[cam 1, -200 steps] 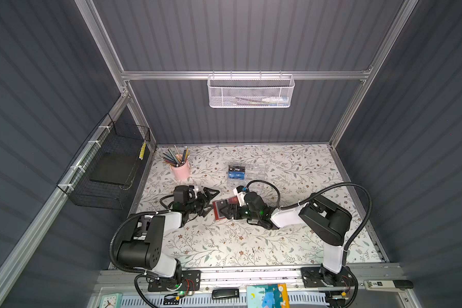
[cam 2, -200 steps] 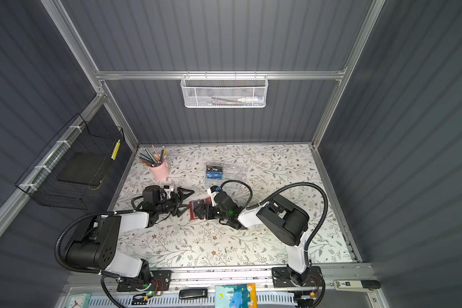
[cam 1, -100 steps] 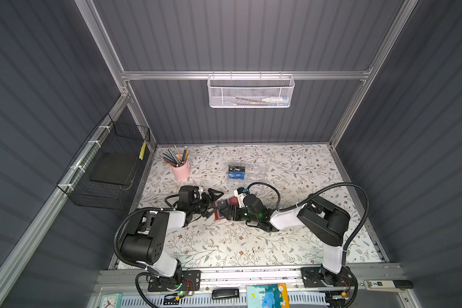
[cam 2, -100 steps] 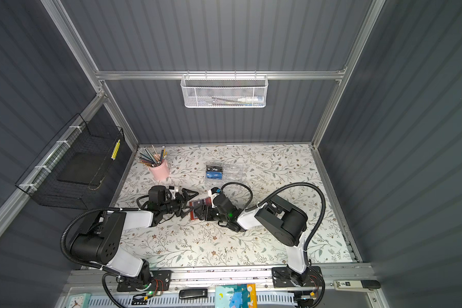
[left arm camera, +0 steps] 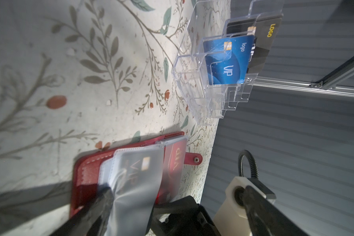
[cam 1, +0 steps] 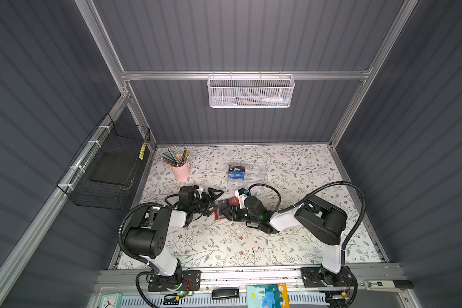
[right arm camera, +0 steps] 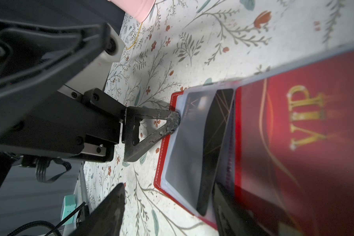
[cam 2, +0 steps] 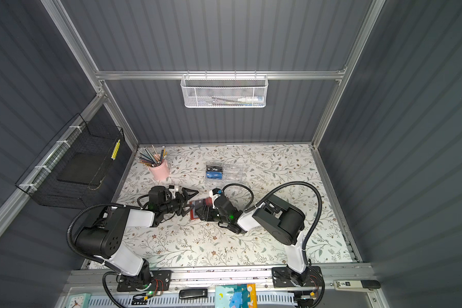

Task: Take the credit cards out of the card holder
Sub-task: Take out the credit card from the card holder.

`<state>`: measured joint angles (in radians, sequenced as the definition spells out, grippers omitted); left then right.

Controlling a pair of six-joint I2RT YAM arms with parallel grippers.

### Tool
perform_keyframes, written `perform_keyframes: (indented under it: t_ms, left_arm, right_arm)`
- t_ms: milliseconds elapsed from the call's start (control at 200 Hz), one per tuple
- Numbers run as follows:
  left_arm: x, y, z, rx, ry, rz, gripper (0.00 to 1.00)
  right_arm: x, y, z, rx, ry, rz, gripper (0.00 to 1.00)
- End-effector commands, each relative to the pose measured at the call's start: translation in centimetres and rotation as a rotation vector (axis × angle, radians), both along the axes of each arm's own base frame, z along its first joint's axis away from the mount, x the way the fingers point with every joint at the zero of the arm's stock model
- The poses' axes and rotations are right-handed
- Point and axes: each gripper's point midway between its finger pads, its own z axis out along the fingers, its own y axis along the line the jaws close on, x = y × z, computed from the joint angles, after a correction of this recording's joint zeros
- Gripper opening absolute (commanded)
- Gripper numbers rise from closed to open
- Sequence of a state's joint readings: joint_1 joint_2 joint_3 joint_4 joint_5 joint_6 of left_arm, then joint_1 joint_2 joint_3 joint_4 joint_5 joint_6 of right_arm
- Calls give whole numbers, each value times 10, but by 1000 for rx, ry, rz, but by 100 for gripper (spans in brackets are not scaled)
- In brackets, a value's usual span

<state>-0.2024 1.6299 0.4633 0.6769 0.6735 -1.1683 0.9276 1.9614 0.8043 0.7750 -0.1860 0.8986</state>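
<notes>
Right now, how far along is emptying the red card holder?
Looks done: a black card and a blue card stand in the clear acrylic box. In hand: the open left gripper presses a sleeve page of the red leather-like card holder; the right gripper reaches in. Left: red VIP card and dark sleeved card.

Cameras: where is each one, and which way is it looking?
Top views: overhead, looking down on the table; left arm and right arm show.
Left wrist: low, facing card holder and clear box; own finger shows.
Right wrist: low, facing card holder and left jaws; own finger shows.
Shared: card holder, in every view.
</notes>
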Motion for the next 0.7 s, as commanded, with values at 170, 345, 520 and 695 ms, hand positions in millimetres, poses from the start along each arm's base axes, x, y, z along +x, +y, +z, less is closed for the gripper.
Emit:
perform_keyframes:
  t_ms: [170, 345, 520, 695]
  left_arm:
    - [-16, 5, -28, 26, 93, 15, 100]
    - [-18, 5, -31, 24, 97, 17, 100]
    - [-19, 6, -33, 23, 101, 18, 100]
    - [-21, 6, -35, 26, 106, 18, 100]
  right_arm:
    - [3, -11, -15, -20, 31, -31, 61]
    - [6, -15, -15, -9, 33, -39, 50]
    - [8, -14, -14, 8, 36, -33, 40]
    - [9, -11, -13, 26, 36, -20, 35]
